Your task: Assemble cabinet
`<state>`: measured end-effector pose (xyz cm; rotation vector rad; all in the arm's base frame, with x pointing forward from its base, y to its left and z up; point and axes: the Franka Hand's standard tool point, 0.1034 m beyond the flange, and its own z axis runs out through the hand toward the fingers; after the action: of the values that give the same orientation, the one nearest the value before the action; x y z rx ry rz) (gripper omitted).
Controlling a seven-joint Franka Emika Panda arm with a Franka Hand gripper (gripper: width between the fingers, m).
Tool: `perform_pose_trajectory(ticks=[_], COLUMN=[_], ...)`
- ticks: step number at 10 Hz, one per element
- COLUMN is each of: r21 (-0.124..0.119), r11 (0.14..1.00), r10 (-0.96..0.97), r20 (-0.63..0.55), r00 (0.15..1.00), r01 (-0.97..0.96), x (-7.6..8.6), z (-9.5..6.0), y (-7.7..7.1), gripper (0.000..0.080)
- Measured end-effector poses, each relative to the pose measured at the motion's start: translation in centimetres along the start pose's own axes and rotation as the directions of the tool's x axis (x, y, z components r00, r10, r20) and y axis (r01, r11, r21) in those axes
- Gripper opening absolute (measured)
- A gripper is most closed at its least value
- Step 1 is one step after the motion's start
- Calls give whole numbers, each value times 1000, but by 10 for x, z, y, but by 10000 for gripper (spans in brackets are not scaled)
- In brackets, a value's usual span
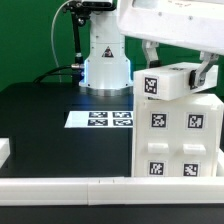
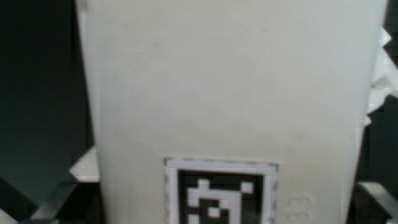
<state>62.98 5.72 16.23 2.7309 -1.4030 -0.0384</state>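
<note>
Exterior view, one white cabinet [image 1: 178, 135] at right, five tags counted, one marker board [image 1: 100, 119] at left, gripper [image 1: 175, 62] above, jaws closed on a white block

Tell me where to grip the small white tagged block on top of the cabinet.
Grip the small white block across its two long sides, coming from above. It lies lengthwise on the cabinet, tagged face forward, top tagged too. The tool already hangs there.

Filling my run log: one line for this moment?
gripper: at white part | part: atop cabinet | marker board: on table
</note>
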Motion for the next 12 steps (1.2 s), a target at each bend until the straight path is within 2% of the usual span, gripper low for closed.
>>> perform_pose_trajectory(ticks=[2, 3, 5, 8, 9, 10, 12], r21=[12, 20, 8, -5, -16, -41, -34], r11=[975, 932, 790, 701, 634, 521, 568], r10=[222, 361, 610, 710, 769, 849, 818], r20=[33, 59, 98, 100, 111, 129, 133], r00=[974, 931, 786, 697, 629, 513, 560], r01=[-222, -363, -614, -713, -773, -852, -822], x=[1, 0, -7, -9, -10, -12, -12], z=[1, 2, 2, 2, 2, 2, 3], y=[2, 3, -3, -5, -5, -4, -5], gripper=[561, 561, 561, 561, 561, 561, 561])
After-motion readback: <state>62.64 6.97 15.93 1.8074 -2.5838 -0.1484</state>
